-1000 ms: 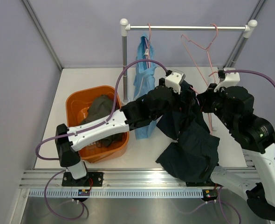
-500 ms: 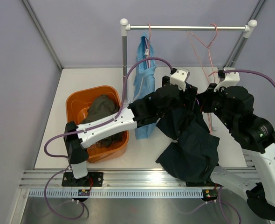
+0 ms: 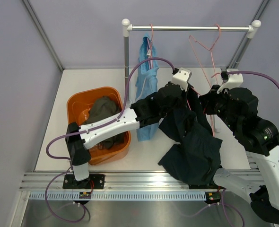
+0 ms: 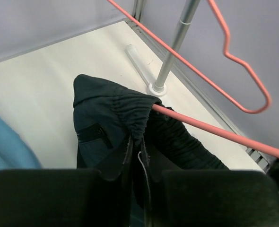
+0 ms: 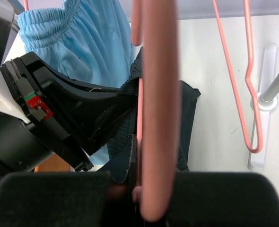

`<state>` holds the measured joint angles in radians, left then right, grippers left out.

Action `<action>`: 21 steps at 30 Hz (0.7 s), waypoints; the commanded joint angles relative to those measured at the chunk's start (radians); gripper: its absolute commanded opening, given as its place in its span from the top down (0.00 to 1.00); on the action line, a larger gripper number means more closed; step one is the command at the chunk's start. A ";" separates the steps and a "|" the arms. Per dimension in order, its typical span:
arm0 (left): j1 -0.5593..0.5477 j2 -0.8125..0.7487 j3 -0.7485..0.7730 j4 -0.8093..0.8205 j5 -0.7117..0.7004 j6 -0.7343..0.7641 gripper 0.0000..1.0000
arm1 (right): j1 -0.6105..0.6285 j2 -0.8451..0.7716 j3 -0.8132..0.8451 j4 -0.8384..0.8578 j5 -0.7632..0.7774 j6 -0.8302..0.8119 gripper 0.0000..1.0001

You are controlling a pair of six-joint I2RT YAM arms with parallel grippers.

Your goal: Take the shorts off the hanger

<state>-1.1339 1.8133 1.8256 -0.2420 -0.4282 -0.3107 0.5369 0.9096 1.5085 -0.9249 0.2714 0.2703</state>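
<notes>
The dark navy shorts [image 3: 196, 146] hang from a pink hanger [image 4: 215, 131] and drape down to the table's front. My left gripper [image 4: 139, 161] is shut on their gathered waistband [image 4: 130, 111], just beside the hanger bar. My right gripper [image 5: 146, 189] is shut on that pink hanger [image 5: 159, 94], holding it up to the right of the left gripper [image 3: 189, 101]. The light blue shorts [image 3: 146, 75] hang from their own hanger on the rail. The dark olive shorts [image 3: 101, 111] lie in the orange basket [image 3: 78, 101].
An empty pink hanger [image 3: 203, 45] hangs from the rail [image 3: 191, 28] at the right. The rack's left post [image 3: 126, 61] stands behind the basket, and the right post [image 4: 175, 42] rises just beyond the navy shorts. Grey walls close in the table.
My left arm reached further right toward the hanger, and its open jaws closed on the navy waistband. The right gripper and hanger stayed put.
</notes>
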 commanded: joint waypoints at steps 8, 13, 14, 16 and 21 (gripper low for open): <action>0.121 -0.011 0.067 0.004 -0.067 0.007 0.99 | 0.011 -0.032 0.041 0.020 -0.047 0.009 1.00; 0.172 0.018 0.093 0.006 -0.052 0.013 0.98 | 0.009 -0.040 0.036 0.015 -0.086 0.007 1.00; 0.183 0.023 0.098 0.003 -0.049 0.015 0.98 | 0.011 -0.043 0.036 0.015 -0.087 0.004 1.00; 0.190 0.037 0.113 -0.002 -0.026 0.021 0.95 | 0.011 -0.047 0.036 0.012 -0.089 0.006 1.00; 0.201 0.098 0.147 -0.032 0.029 0.028 0.94 | 0.009 -0.060 0.039 0.021 -0.094 0.009 1.00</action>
<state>-0.9424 1.8805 1.9224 -0.2947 -0.4145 -0.3031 0.5388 0.8696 1.5108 -0.9115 0.1936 0.2741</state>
